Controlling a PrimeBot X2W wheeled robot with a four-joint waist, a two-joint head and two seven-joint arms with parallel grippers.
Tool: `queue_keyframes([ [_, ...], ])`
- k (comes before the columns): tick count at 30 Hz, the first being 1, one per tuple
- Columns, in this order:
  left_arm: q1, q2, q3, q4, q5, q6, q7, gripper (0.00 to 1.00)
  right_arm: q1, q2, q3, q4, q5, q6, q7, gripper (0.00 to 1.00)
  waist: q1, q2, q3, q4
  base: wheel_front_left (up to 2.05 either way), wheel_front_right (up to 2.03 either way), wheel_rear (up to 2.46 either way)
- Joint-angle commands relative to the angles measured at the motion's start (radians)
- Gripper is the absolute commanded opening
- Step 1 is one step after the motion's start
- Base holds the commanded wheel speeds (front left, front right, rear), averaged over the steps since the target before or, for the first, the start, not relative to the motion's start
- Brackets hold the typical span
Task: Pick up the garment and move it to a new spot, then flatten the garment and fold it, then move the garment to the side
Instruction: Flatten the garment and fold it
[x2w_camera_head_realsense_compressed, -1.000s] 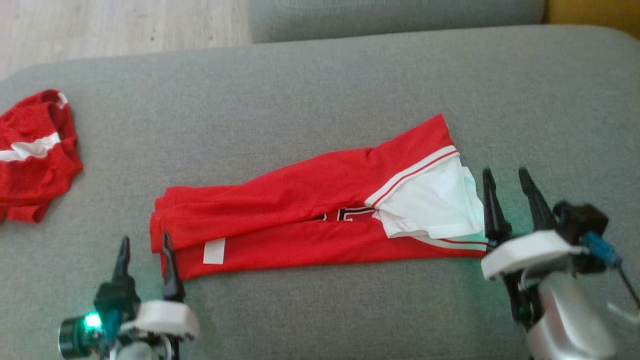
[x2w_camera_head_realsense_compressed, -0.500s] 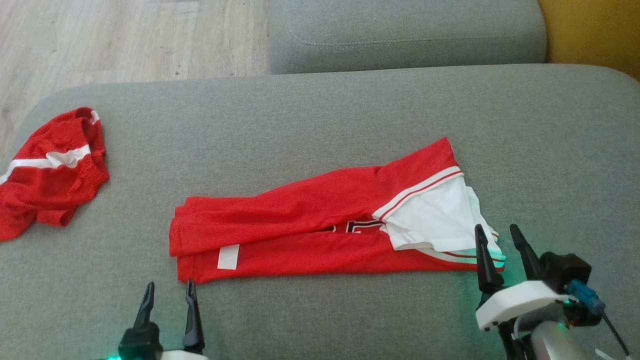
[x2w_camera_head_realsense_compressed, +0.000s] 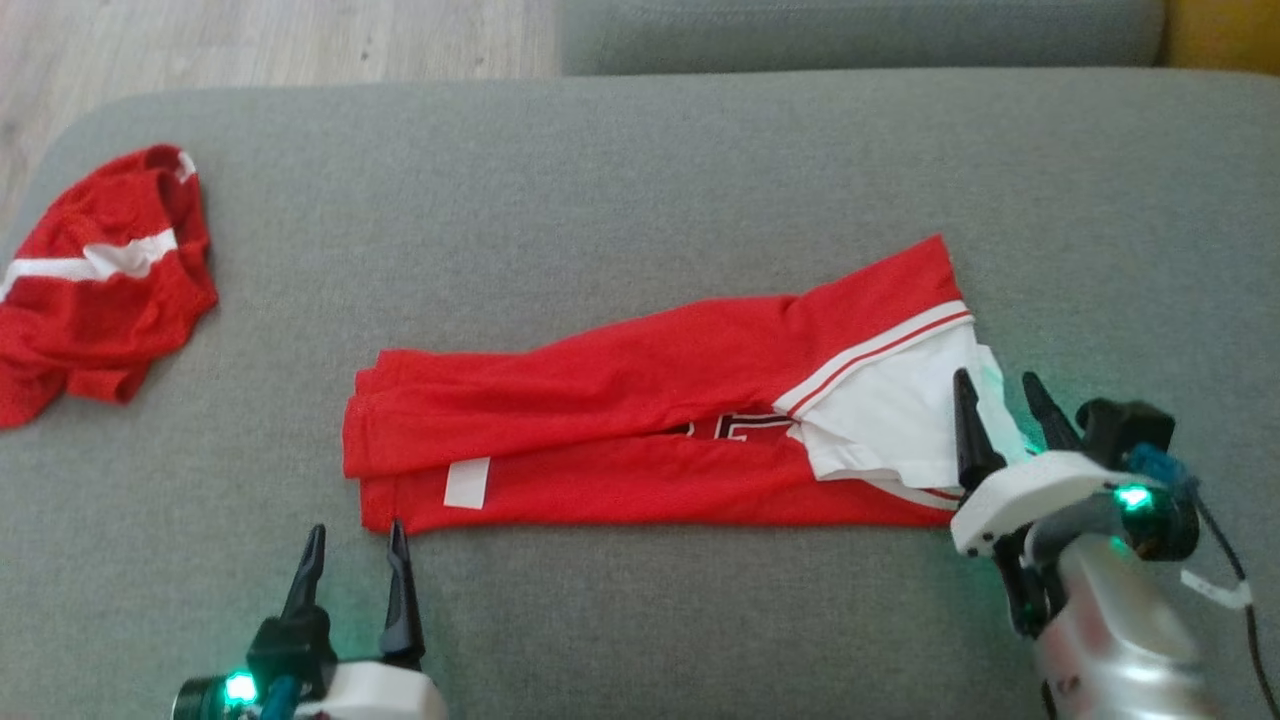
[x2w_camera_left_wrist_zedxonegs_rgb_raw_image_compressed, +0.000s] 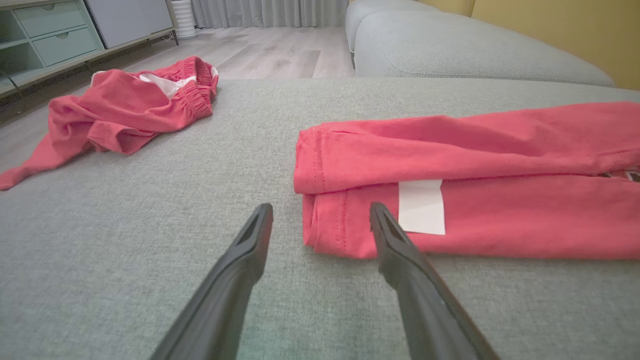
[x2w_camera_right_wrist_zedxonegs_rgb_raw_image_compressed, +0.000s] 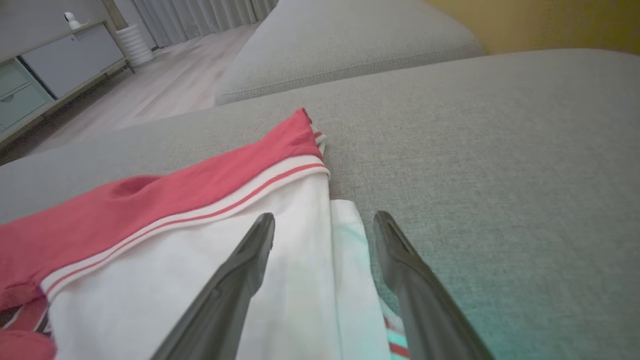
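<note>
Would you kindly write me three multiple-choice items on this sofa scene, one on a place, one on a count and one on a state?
1. Where does the crumpled red cloth garment with a white stripe lie, relative to the long folded red-and-white garment?
A. on top of it
B. apart from it, to the robot's left
C. tucked under its white end

2. How many garments lie on the grey fabric sofa cushion?
A. one
B. two
C. four

3. How do the fingers of the right gripper stand?
A. shut on the white cloth
B. shut on nothing
C. spread open

Key: 1 B, bare cushion separates the two; 2 B, the crumpled one and the folded one; 3 C, a clear gap shows between the fingers at the white end.
</note>
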Motion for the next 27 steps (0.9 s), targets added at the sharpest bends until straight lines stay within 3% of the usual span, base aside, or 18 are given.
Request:
queue_keyframes([
  [1,-0.040,0.009,0.020,-0.019,-0.005,0.008,-0.005,1.00,-0.031,-0.001,0.012,0.002,-0.006,0.003,0.003,1.00,-0.0002,-0.0001,0.021,0.015,0.00,0.00,0.00],
  [6,-0.061,0.009,0.016,-0.006,-0.011,0.010,-0.005,1.00,-0.088,-0.001,-0.009,0.123,-0.004,0.003,0.026,1.00,-0.0002,-0.0001,0.051,0.034,0.00,0.00,0.00],
  [12,-0.075,0.009,0.016,0.000,-0.013,0.005,-0.005,1.00,-0.100,-0.001,0.141,0.177,0.163,0.003,0.047,1.00,-0.0002,-0.0001,0.064,0.043,0.00,0.00,0.00],
  [13,-0.076,0.009,0.017,0.002,-0.012,0.004,-0.005,1.00,-0.096,-0.001,0.168,0.177,0.192,0.003,0.053,0.91,-0.0002,-0.0001,0.064,0.042,0.00,0.00,0.00],
  [14,-0.076,0.009,0.018,0.003,-0.012,0.003,-0.005,1.00,-0.092,-0.001,0.194,0.176,0.217,0.003,0.059,0.38,-0.0002,-0.0001,0.064,0.040,0.00,0.00,0.00],
  [15,-0.076,0.009,0.018,0.003,-0.013,0.002,-0.005,1.00,-0.088,-0.001,0.214,0.176,0.238,0.003,0.061,0.08,-0.0002,-0.0001,0.063,0.037,0.00,0.00,0.00],
  [16,-0.076,0.009,0.018,0.004,-0.012,0.002,-0.005,1.00,-0.085,-0.001,0.232,0.176,0.257,0.003,0.065,0.00,-0.0002,-0.0001,0.061,0.034,0.00,0.00,0.00],
  [21,-0.074,0.009,0.014,0.001,0.003,-0.009,-0.005,1.00,-0.097,-0.017,0.233,0.193,0.283,0.003,0.008,0.00,-0.0002,-0.0001,0.051,0.005,0.00,0.00,0.00],
  [27,-0.088,0.009,0.005,-0.007,0.004,-0.017,-0.005,1.00,-0.106,-0.074,0.156,0.188,0.281,0.003,-0.032,0.00,-0.0002,-0.0001,0.037,-0.058,0.00,0.00,0.00],
])
